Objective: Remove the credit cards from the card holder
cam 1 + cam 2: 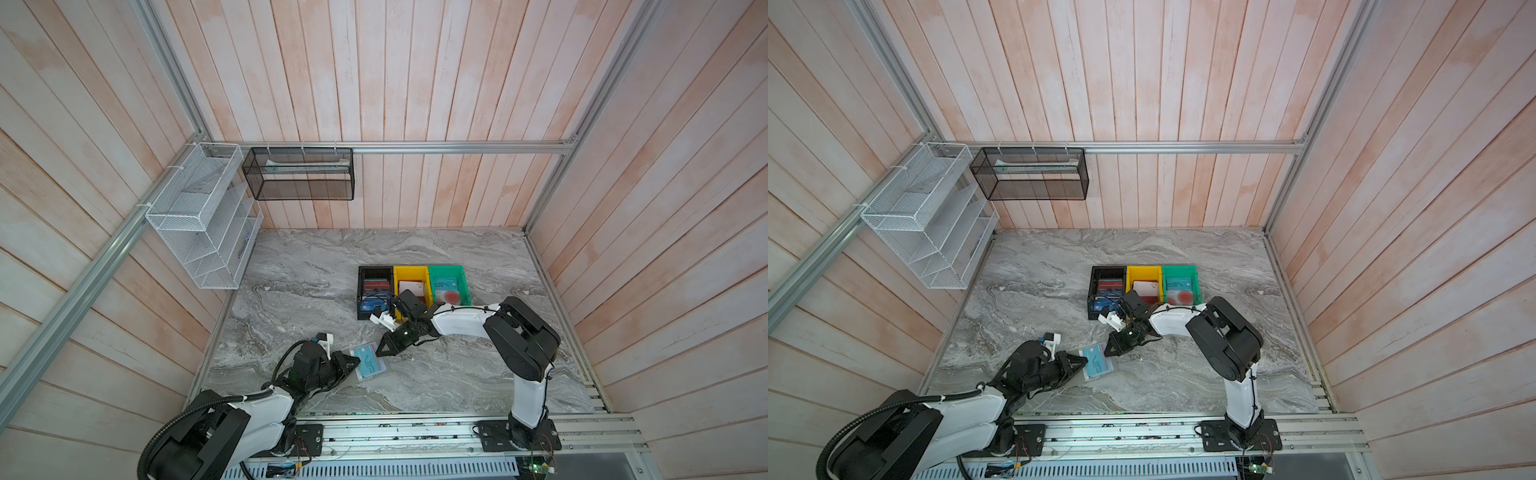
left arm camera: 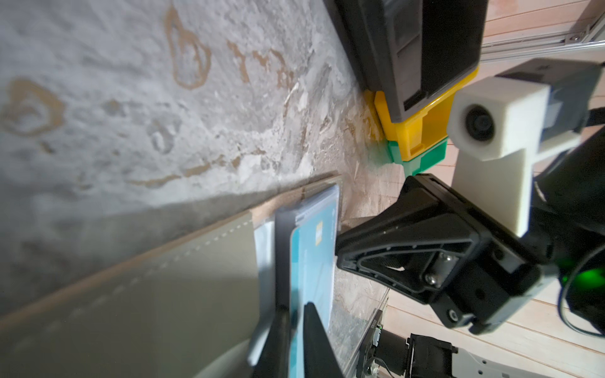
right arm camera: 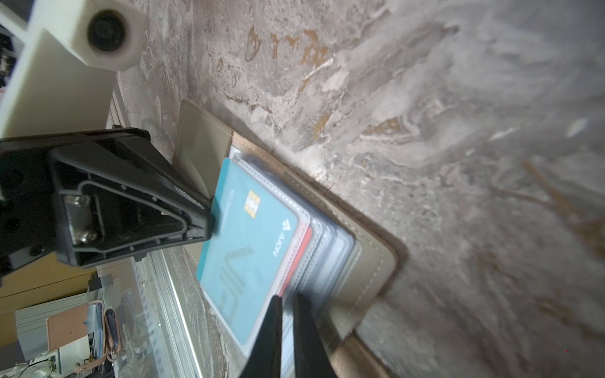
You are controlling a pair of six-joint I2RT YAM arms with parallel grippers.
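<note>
The grey card holder [image 1: 375, 373] [image 3: 370, 261] lies open on the marble table between my two grippers. A teal "VIP" credit card [image 1: 367, 360] [image 1: 1096, 361] [image 3: 248, 248] sticks partly out of its translucent pockets. My left gripper [image 1: 356, 366] [image 2: 296, 314], just opening, is at that card's edge, as the right wrist view confirms [image 3: 209, 212]. From the opposite side, my right gripper [image 1: 379, 353] [image 3: 286, 301] is shut on the holder's pocket pages. A red card edge [image 3: 302, 245] peeks out beneath the teal one. In the left wrist view the holder's grey cover [image 2: 163, 278] spreads beside the card [image 2: 314, 255].
Black [image 1: 360, 291], yellow [image 1: 411, 268] and green [image 1: 445, 267] bins holding cards stand side by side just behind the right gripper. A white wire rack [image 1: 199, 216] and a black mesh basket [image 1: 299, 174] hang on the back left walls.
</note>
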